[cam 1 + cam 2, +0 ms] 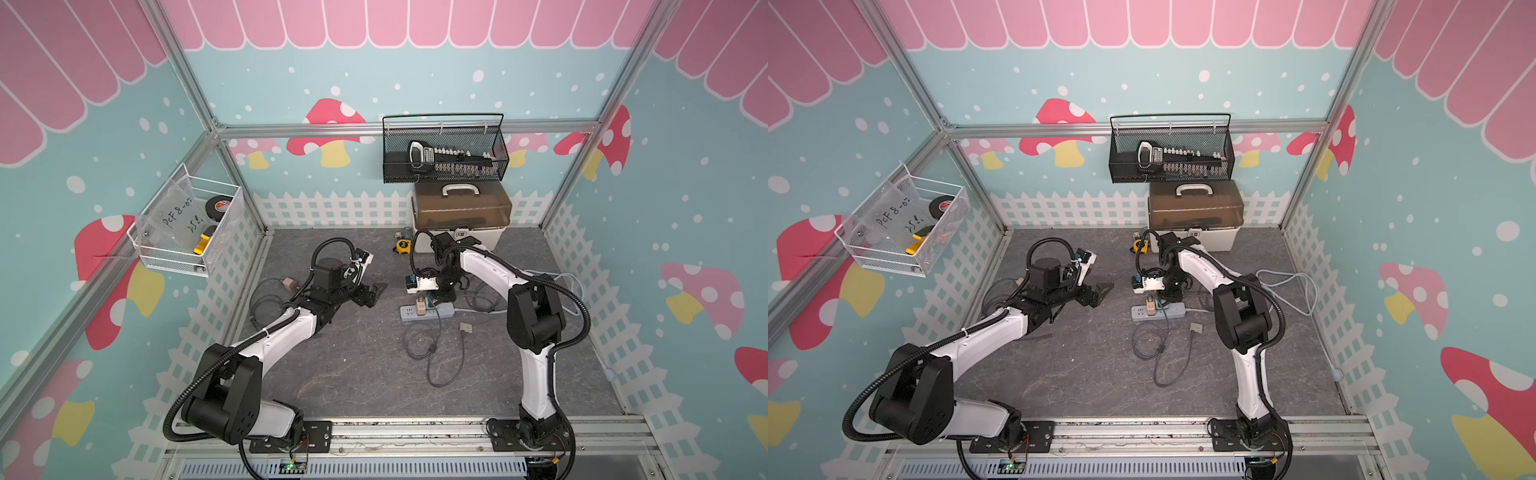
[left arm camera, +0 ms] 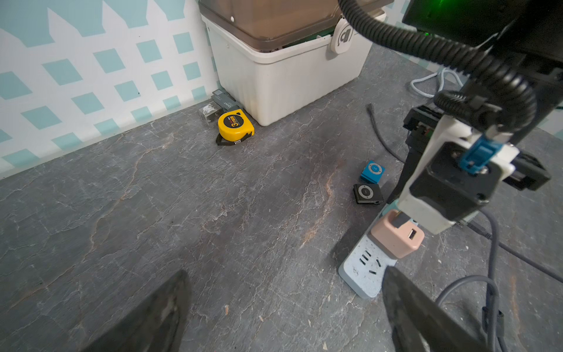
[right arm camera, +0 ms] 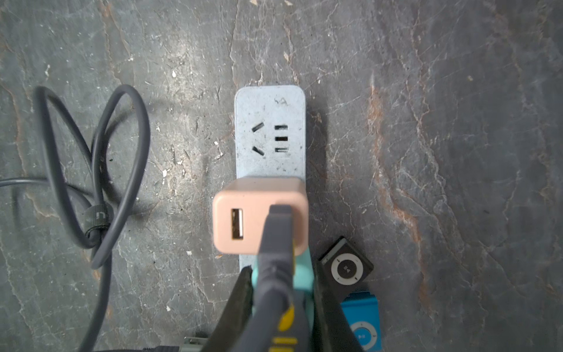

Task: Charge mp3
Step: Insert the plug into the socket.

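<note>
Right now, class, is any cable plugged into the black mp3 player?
No, the black mp3 player lies loose, with no cable joined to it.

The table (image 1: 353, 374) lies open in the middle; cable loops (image 3: 97, 219), black player (image 2: 367, 193) and blue player (image 2: 372, 172) crowd the power strip (image 1: 446, 309).

A lab robot cell: aluminium framing (image 1: 291, 129) is carrying mushroom-print walls (image 1: 415, 75), a white basket (image 1: 226, 232) is hanging at ten o'clock, a black basket (image 1: 397, 143) at twelve.
</note>
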Tool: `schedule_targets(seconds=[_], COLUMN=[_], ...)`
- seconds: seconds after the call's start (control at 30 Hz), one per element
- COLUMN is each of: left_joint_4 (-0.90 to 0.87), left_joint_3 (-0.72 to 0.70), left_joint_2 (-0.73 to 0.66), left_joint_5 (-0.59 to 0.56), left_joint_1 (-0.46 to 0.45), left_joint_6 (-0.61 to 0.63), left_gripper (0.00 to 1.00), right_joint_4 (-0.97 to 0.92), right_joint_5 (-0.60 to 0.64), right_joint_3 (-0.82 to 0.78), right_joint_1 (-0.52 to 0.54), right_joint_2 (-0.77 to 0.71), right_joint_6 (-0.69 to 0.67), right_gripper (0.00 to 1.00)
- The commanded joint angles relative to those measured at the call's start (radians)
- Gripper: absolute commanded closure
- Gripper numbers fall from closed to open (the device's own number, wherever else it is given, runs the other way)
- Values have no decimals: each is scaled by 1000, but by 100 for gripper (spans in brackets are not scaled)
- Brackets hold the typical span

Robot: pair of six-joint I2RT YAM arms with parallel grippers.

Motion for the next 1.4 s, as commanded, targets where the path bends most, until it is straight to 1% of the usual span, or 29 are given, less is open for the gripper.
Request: schedule_targets(seconds=[0.0,0.17,0.37,0.43,0.67,0.83,0.93,1.0,1.2,1.3,1.37], left_joint_4=[7,6,3,3,-12,-22,-6,1,5,-1,9], left_joint_3=[-3,-6,-16,-18,-5,-6,-14,-16,-10,-14,-25], left_joint_2=[-11,-15,-23,-24,-24,-37,-49,-55,-74,-90,-103], left_joint_5=[11,11,15,19,35,27,-1,-21,-69,-94,-115], left_joint_1=[3,4,4,3,2,0,0,3,15,24,31], left_joint_6=[17,19,17,16,3,-5,-18,-28,-51,-49,-49], left_gripper=[6,6,5,5,6,6,6,6,6,6,6], right_joint_4=[-21,-14,90,103,89,128,149,160,186,204,211], right_joint_5=[48,56,44,37,62,11,-16,-3,6,6,0], right_joint_3=[-12,-27,-205,-233,-208,-216,-168,-126,14,73,108], right_joint_1=[10,16,11,4,0,8,26,45,98,110,123], right_joint_2=[87,95,43,38,95,51,28,32,96,126,138], right_joint_6=[20,43,13,1,40,106,173,216,344,392,398], right_gripper=[100,100,100,100,100,100,100,100,100,100,100])
